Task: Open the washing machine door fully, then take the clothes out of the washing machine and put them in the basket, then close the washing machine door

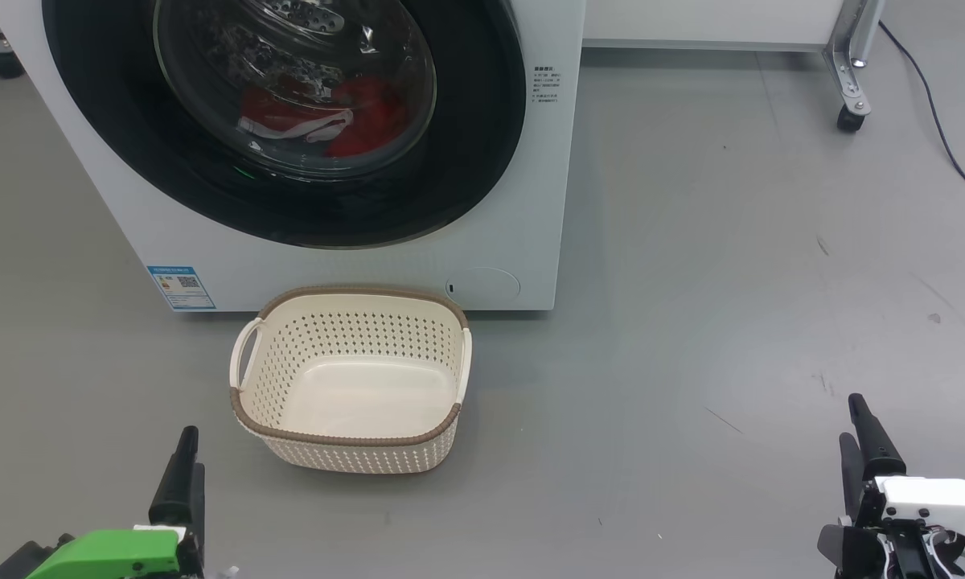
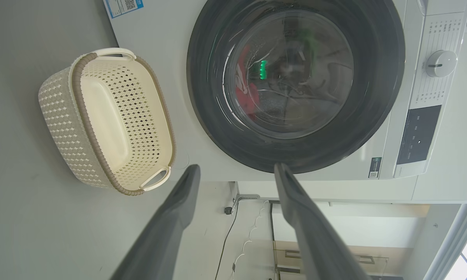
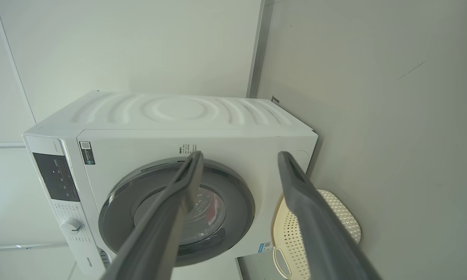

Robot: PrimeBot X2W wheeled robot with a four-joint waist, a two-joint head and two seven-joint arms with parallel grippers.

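The washing machine (image 1: 233, 273) is seen with its door (image 1: 466, 121) shut, so the clothes (image 1: 370, 112), red with white trim, are kept enclosed. The basket (image 1: 346, 441) is set empty just before the machine, presumably so that garments can be dropped straight in. The left gripper (image 2: 237, 171) and right gripper (image 3: 239, 155) are held spread wide, nothing grasped, well back from the door. A blue label (image 1: 181, 287) with a square code is carried low on the front; its print cannot be read.
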